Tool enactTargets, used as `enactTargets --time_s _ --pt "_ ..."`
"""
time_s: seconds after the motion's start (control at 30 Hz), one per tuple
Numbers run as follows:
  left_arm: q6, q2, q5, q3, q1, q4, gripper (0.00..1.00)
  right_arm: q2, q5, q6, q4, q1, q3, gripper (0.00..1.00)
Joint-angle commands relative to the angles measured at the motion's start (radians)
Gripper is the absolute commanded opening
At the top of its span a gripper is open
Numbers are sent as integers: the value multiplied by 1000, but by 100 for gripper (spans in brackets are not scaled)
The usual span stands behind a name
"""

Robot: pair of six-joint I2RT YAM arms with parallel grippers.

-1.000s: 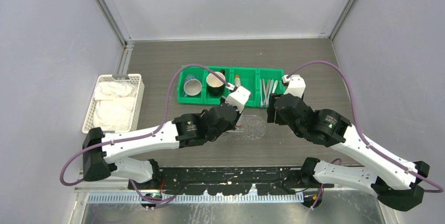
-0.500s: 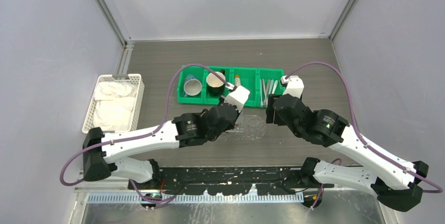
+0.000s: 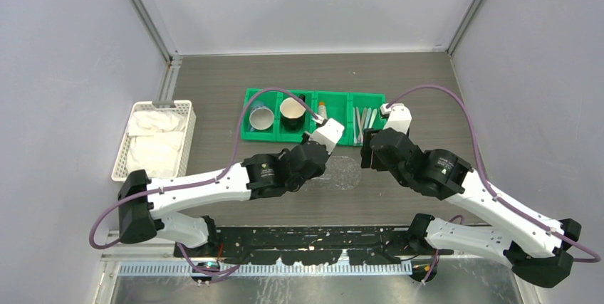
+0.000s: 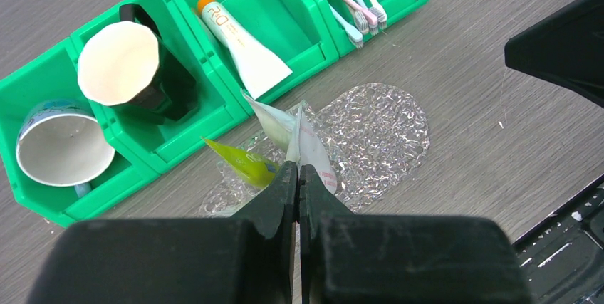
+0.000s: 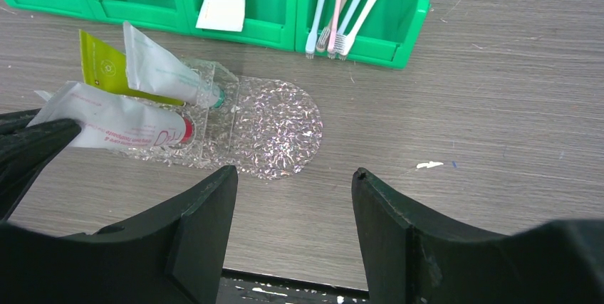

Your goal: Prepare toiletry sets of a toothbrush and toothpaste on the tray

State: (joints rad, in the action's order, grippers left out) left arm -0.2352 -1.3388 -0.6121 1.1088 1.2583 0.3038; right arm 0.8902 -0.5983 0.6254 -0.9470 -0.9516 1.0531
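The glittery clear tray (image 5: 274,129) lies on the table just in front of the green bin (image 5: 285,33). My left gripper (image 4: 298,167) is shut on the flat tail of a white toothpaste tube with red print (image 5: 114,122), whose red cap end is at the tray's left part. Beside it on the tray's left end lie a white tube with a green cap (image 5: 160,69) and a yellow-green tube (image 5: 100,65). Several toothbrushes (image 5: 342,5) lie in the bin's right compartment. My right gripper (image 5: 292,172) hangs open over bare table at the tray's near right edge, holding nothing.
The bin also holds another toothpaste tube (image 4: 242,48), a black mug (image 4: 135,62) and a white mug (image 4: 60,147). A white mesh basket with cloths (image 3: 153,140) stands at the far left. The two wrists are close together over the tray (image 3: 345,172).
My left arm has shifted slightly to the right with the tube in its jaws. The right arm has hardly moved.
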Motion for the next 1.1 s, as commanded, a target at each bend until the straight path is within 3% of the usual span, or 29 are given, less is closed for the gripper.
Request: enactTargets --time_s 0.0,0.63,0.8,1.07 --pt "-16 7 -22 7 -4 -87 1 -14 1 -16 40 9 -2 65" --pt "-82 8 -27 -58 -3 -108 1 -5 25 -31 64 25 -21 66" --pt "-88 9 -27 -71 -3 -111 16 -2 31 -33 71 29 -25 66" --pt "-96 12 -52 -78 -4 -122 25 -1 41 -30 80 36 -39 66"
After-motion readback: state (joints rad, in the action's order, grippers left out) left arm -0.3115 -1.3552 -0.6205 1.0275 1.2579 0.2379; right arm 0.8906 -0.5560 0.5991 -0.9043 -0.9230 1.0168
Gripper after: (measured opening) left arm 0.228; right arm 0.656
